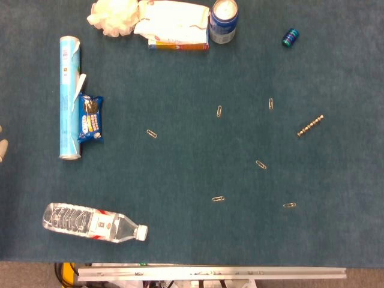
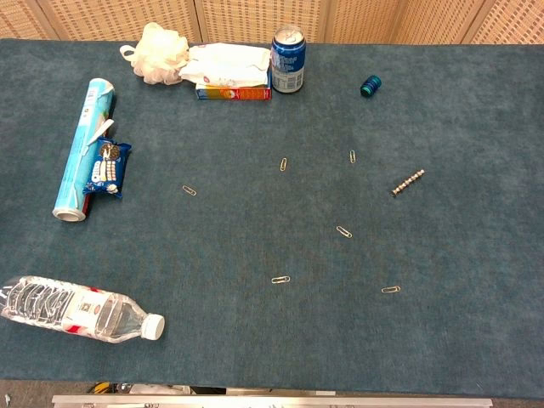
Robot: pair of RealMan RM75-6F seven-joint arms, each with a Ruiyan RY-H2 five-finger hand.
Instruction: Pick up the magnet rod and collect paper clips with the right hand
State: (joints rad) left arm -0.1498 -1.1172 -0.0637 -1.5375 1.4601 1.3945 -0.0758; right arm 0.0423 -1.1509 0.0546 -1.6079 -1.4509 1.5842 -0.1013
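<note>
Magnet rod point(image 1: 310, 126) lies flat on the blue-green table cover point(image 1: 180, 240), on the right side and roughly mid-depth, slanted so its far end points right; nothing touches it. Neither the right hand nor its arm shows in either view, so I cannot tell how its fingers stand. A pale sliver at the left edge of the head view may belong to the left hand, but it is too little to judge. Six paper clips are scattered to the left of the rod: one far clip point(image 1: 270, 103) just left of the rod's line, another point(image 1: 219, 111) further left, one point(image 1: 261, 164) near the middle, two near ones point(image 1: 289, 205) and point(image 1: 218, 198), and an outlier point(image 1: 152, 133) well to the left. My judgement is that the task has not begun, and the step in hand is the reach for the rod. To do it well, the hand should come down from above with the fingers set across the rod's width, gripping toward one end so the other stays free to sweep the clips. The rod is thin and beaded, so it may roll or slip. Well clear of all this are the soda can point(image 1: 224, 21), small blue cylinder point(image 1: 290, 37), water bottle point(image 1: 93, 222) and long blue tube point(image 1: 69, 96).
</note>
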